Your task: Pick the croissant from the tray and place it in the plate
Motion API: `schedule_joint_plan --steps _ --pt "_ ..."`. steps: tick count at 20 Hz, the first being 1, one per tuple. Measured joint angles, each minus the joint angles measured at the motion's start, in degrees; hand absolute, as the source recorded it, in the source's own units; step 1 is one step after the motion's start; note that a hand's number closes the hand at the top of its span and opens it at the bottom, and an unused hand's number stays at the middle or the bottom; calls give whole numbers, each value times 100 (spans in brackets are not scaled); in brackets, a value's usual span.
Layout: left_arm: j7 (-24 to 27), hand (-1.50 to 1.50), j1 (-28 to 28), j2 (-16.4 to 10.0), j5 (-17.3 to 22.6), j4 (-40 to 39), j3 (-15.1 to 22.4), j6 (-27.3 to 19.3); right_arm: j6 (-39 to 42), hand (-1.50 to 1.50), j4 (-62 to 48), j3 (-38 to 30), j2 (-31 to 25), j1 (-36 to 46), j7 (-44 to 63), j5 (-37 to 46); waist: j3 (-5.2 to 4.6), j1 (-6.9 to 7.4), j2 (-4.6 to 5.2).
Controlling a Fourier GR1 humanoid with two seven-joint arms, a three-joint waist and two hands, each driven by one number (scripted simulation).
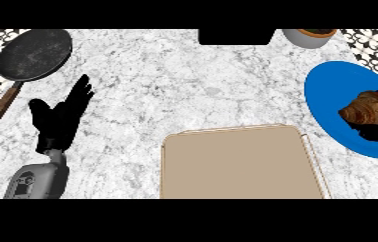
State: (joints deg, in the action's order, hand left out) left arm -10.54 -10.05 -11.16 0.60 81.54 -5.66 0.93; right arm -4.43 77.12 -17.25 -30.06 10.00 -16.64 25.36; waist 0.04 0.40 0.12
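Frying pan (35, 53) at 10 o'clock. L hand (57, 121) at 8 o'clock: fingers straight and spread, holding nothing. Forearm marking too small to read. Beige tray (236, 166) at 6. Grey cup (308, 37) at 1. Blue plate (328, 93) at 3, croissant (362, 108) lying on it. R hand (369, 132): only a dark bit under croissant at frame edge, grip can't tell.

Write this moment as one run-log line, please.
croissant: on blue plate | tray: holds nothing | left hand: open, resting at view's left | right hand: beside croissant, state unclear
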Motion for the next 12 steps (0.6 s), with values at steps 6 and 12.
schedule_joint_plan --steps 6,12 --pt "-32 0 47 22 -32 88 25 18 -12 150 -1878 -113 -528 777 -676 341 1 49 13" --pt "28 0 51 67 -33 66 45 45 597 -150 -3571 -93 -900 1332 -1228 411 9 121 42"
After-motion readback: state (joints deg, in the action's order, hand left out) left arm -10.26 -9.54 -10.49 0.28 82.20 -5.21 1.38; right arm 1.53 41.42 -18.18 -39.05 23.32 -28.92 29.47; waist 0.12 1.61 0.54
